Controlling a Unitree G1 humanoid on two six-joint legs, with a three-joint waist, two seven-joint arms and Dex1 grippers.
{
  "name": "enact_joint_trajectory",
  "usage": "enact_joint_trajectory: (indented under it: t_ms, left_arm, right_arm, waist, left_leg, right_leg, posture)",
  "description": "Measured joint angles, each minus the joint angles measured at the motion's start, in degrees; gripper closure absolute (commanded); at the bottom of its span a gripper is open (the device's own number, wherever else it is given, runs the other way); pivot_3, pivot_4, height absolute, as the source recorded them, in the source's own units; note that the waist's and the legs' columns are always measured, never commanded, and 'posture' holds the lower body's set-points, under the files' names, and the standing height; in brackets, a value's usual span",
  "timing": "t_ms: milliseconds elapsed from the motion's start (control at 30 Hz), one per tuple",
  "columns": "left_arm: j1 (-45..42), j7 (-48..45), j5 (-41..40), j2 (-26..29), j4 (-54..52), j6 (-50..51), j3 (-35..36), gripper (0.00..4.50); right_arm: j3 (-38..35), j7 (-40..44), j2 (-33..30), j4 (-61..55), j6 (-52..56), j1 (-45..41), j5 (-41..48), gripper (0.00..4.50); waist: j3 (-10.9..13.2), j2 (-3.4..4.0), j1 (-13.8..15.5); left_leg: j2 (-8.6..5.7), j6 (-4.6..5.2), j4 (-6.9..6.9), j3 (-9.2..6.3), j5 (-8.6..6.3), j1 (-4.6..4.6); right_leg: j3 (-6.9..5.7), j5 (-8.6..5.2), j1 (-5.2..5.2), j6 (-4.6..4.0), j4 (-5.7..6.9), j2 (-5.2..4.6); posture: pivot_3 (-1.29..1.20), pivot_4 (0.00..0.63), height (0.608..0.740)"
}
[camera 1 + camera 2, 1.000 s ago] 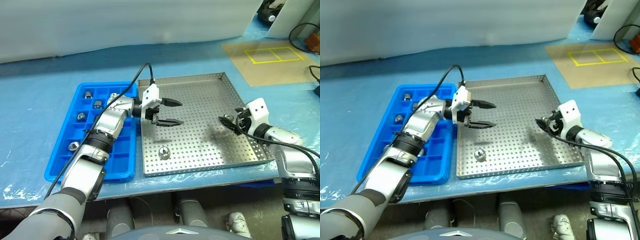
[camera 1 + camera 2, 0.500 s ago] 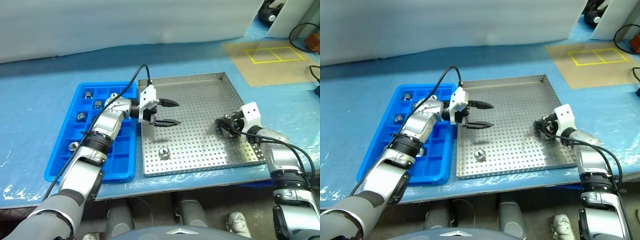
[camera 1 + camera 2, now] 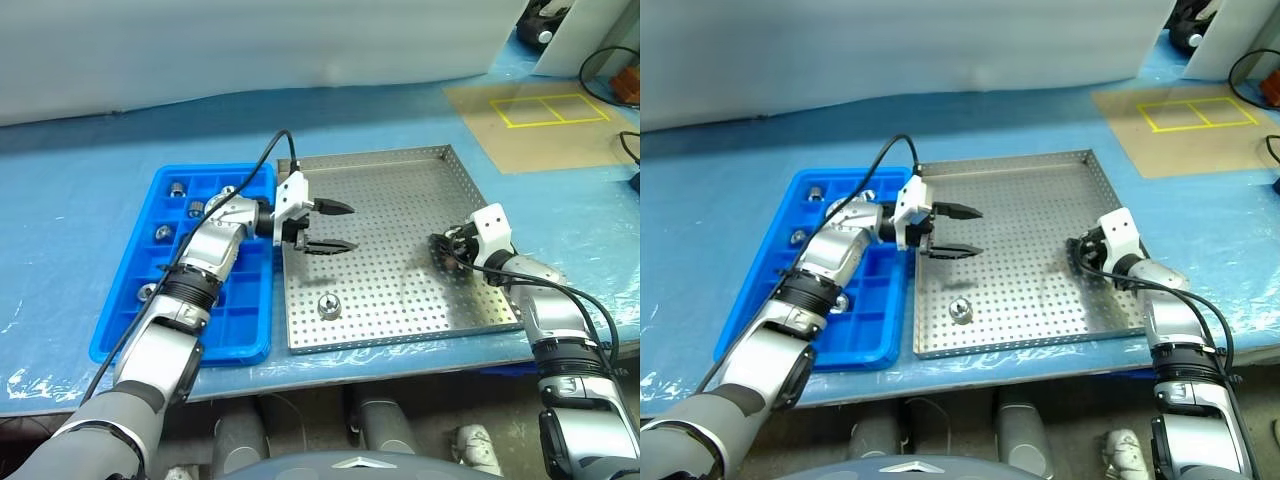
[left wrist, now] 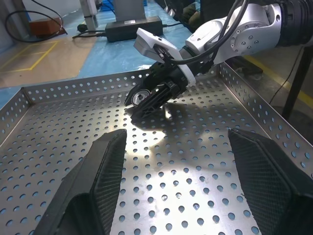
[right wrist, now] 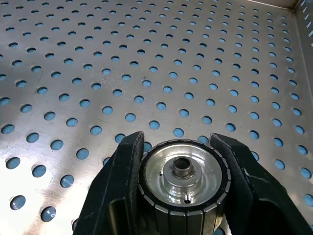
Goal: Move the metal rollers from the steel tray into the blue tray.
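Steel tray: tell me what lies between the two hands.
Bare perforated floor of the steel tray lies between the left hand and the right hand, seen in the left eye view.

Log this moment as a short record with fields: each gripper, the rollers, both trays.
right gripper: shut on a metal roller at the right side of the steel tray
left gripper: open, empty, over the steel tray's left part
loose roller: on the steel tray's floor, near its front edge
blue tray: left of the steel tray, several rollers already in its compartments
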Motion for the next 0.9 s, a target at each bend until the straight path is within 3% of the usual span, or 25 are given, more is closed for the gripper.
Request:
enact_joint_trajectory:
  t_ms: [200, 467, 700, 900]
  left_arm:
    - [4.06, -1.31, -1.06, 6.67, -7.95, 3.89, 0.74, 0.99]
    - [14.92, -0.37, -4.32, 19.94, -22.56, 11.88, 7.29, 0.99]
    - [26.32, 7.04, -6.81, 26.88, -34.51, 18.10, 17.23, 0.99]
    - [37.04, 11.75, -9.34, 29.63, -43.94, 22.58, 24.20, 0.99]
  right_arm:
    - [3.45, 1.36, 1.38, -2.95, 1.58, -3.19, -0.52, 2.77]
    - [12.62, 11.90, 7.59, -10.16, 4.45, -13.88, 1.99, 2.77]
    - [20.46, 21.42, 16.59, -1.35, 0.97, -23.34, 1.81, 2.77]
    - [24.46, 27.74, 21.26, 5.07, -3.24, -25.78, 1.48, 2.77]
  waist:
    - [0.02, 0.04, -0.56]
    - [0.04, 0.08, 0.48]
    - [0.08, 0.08, 3.49]
    - [0.09, 0.06, 6.39]
  left_leg:
    - [0.08, -0.09, -0.12, 0.03, 0.05, 0.04]
    - [0.18, -0.31, -0.54, 0.03, 0.18, 0.06]
    - [0.22, -0.39, -0.65, 0.00, 0.22, 0.02]
    - [0.23, -0.42, -0.73, -0.04, 0.23, -0.03]
  right_leg:
    - [0.01, 0.00, -0.13, 0.00, 0.03, 0.01]
    - [-0.20, -0.05, -0.26, -0.10, 0.03, 0.02]
    - [-0.31, -0.09, -0.32, -0.15, 0.03, -0.02]
    - [-0.40, -0.14, -0.33, -0.22, 0.03, -0.04]
  posture:
    - [-0.35, 0.150, 0.740]
    - [-0.15, 0.150, 0.740]
    - [0.07, 0.150, 0.740]
    - [0.17, 0.150, 0.740]
